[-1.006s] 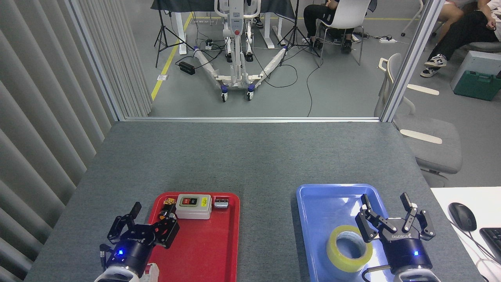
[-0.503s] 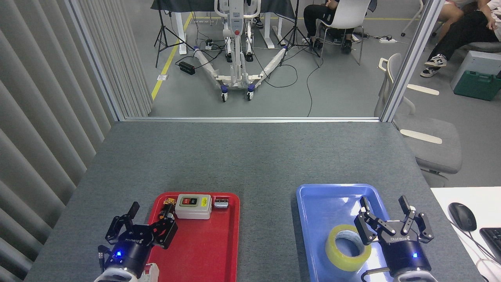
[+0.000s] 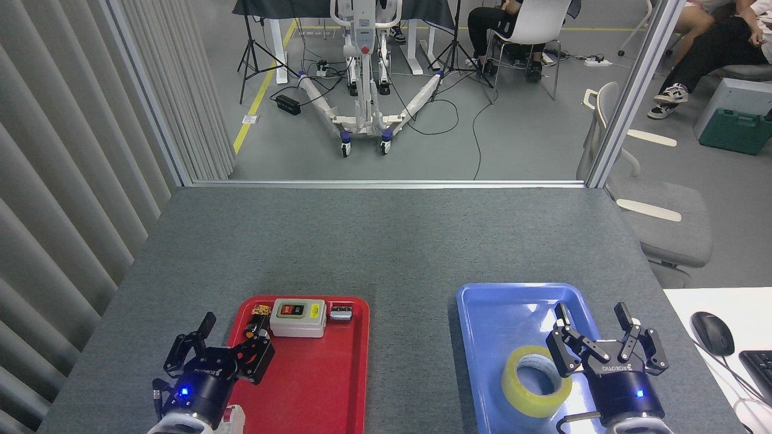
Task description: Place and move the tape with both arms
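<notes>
The grey table (image 3: 386, 241) fills the lower view. At 5 o'clock on it sits the blue tray (image 3: 500, 307); at 7 o'clock, the red tray (image 3: 313, 386).

The right gripper (image 3: 594, 322), marked ROBOTIQ with a blue light lit, hangs over the blue tray's right side, fingers spread and holding nothing. The left gripper (image 3: 232, 334), likewise marked ROBOTIQ and lit blue, hangs over the red tray's left edge, fingers spread and empty.

The tape (image 3: 535, 381), a yellow roll with a white core, lies flat in the blue tray, just beside the right gripper at its 9 o'clock.

A grey switch box (image 3: 298, 318) with red and yellow labels, writing illegible, lies at the red tray's 12 o'clock edge.
</notes>
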Motion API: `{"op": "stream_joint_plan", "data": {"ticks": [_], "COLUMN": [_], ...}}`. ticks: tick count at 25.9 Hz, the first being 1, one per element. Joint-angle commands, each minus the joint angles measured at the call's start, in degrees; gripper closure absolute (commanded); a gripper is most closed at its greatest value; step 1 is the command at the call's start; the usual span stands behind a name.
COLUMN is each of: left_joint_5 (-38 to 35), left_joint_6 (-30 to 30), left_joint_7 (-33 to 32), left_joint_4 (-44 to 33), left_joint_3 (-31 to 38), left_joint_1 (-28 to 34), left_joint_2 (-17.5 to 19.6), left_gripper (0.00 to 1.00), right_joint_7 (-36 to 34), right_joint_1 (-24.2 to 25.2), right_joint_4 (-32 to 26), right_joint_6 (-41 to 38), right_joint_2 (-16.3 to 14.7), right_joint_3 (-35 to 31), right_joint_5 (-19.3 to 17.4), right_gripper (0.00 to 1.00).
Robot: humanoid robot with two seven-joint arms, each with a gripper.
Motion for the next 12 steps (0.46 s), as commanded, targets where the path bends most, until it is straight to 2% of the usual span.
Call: {"op": "stream_joint_plan", "data": {"ticks": [1,12], "left_joint_5": [0.0,0.0], "left_joint_6": [0.0,0.0], "left_joint_7": [0.0,-0.3], "left_joint_4": [0.1,0.0], "left_joint_3": [-0.1,-0.1], "left_joint_1": [0.0,0.0], "left_joint_2": [0.0,0.0], "left_gripper": [0.0,0.0], "right_joint_7": [0.0,0.5], "right_joint_1": [0.0,1.0], "right_joint_4": [0.0,0.0], "right_joint_6": [-0.1,0.0], "right_joint_2": [0.1,1.3], "right_joint_3": [0.0,0.0], "right_joint_5": [0.0,0.0], "right_gripper": [0.0,0.0]}}
